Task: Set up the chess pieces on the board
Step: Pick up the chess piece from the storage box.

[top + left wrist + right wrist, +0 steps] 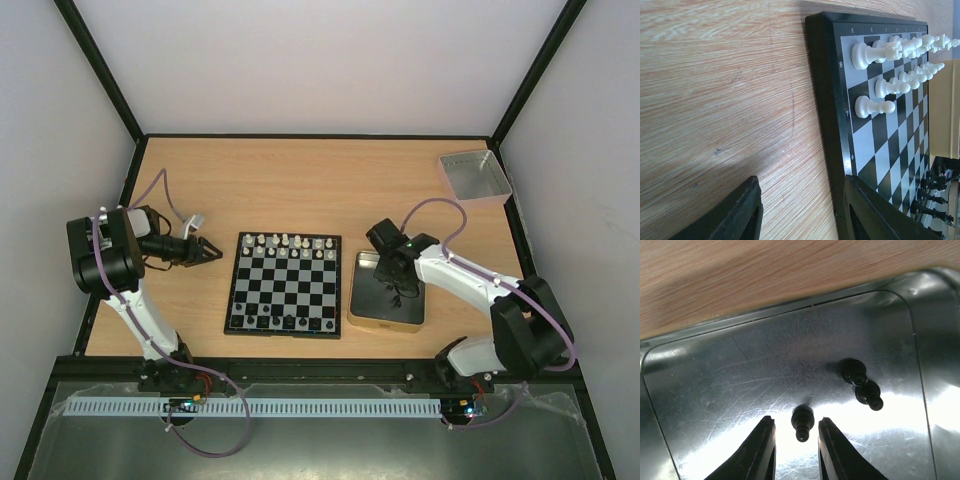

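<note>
A pale wooden tabletop (300, 190) inside white walls is carrying a small black-and-silver square chessboard (285, 285), with a gold-rimmed rectangular metal tin (385, 322) just beside its right edge. The right gripper (796, 450) is reaching into the tin, jaws slightly parted, straddling a tiny black chess piece (802, 421) without touching it. The piece is standing upright, its head toward the camera. Only the right wrist view is showing this, and two more black pieces (860, 385) nearby. The left gripper (205, 250) is hovering half open and empty off the board's left edge.

From above, the pieces (285, 241) are too small to name; in the left wrist view the board (823, 100) runs off frame, its black pieces (931, 196) dim, possibly pawns
</note>
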`<act>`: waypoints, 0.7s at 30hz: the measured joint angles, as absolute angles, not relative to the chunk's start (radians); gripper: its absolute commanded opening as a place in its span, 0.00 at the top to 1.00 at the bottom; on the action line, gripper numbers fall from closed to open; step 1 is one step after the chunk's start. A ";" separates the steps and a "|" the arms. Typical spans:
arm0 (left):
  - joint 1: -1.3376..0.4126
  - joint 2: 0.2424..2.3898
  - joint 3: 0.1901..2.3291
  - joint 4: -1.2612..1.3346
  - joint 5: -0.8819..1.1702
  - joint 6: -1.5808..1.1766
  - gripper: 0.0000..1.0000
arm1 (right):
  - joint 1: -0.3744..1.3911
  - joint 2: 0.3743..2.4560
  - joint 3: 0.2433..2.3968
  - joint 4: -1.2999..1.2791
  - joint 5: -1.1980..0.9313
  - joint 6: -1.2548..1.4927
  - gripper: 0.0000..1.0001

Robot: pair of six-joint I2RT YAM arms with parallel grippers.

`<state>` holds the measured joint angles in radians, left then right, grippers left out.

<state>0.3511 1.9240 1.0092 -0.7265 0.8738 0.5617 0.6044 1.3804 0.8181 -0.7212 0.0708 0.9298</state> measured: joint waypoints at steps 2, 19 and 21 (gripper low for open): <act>0.351 1.924 1.009 -0.726 0.874 0.559 0.53 | 0.599 1.380 0.802 -0.701 0.051 0.922 0.77; 0.351 1.924 1.009 -0.725 0.875 0.551 0.53 | 0.587 1.428 0.754 -0.627 0.009 0.892 0.78; 0.351 1.924 1.009 -0.725 0.875 0.550 0.53 | 0.585 1.429 0.748 -0.623 0.006 0.889 0.79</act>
<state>0.3511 1.9244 1.0092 -0.7250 0.8745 0.5499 0.5854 1.4292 0.7479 -0.6228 0.0063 0.8894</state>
